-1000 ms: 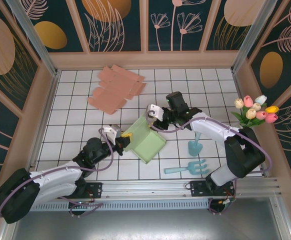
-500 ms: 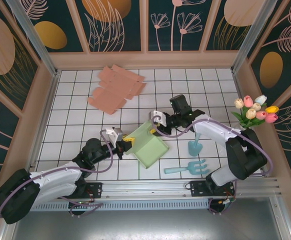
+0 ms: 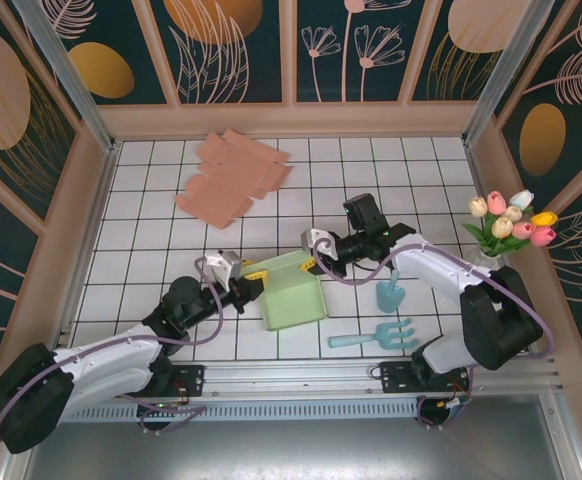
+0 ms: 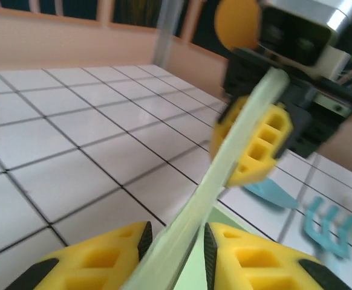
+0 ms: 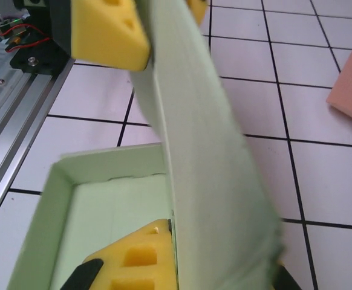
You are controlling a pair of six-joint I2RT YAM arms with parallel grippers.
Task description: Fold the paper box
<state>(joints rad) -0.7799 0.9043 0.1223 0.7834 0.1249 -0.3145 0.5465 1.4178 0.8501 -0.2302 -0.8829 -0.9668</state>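
The pale green paper box sits on the white tiles in front of the arms, its lid flap raised along the far side. My left gripper is opening around the left end of that flap, a yellow pad on each side. My right gripper is shut on the flap's right end; one pad sits inside the open tray. The left gripper's yellow finger shows at the flap's far end.
A stack of flat pink cardboard blanks lies at the back left. A teal trowel and teal hand rake lie right of the box. Tulips stand at the right wall.
The box has swung round and settled squarer to the table's front edge. The right gripper shifted with it, moving nearer, now holding the flap.
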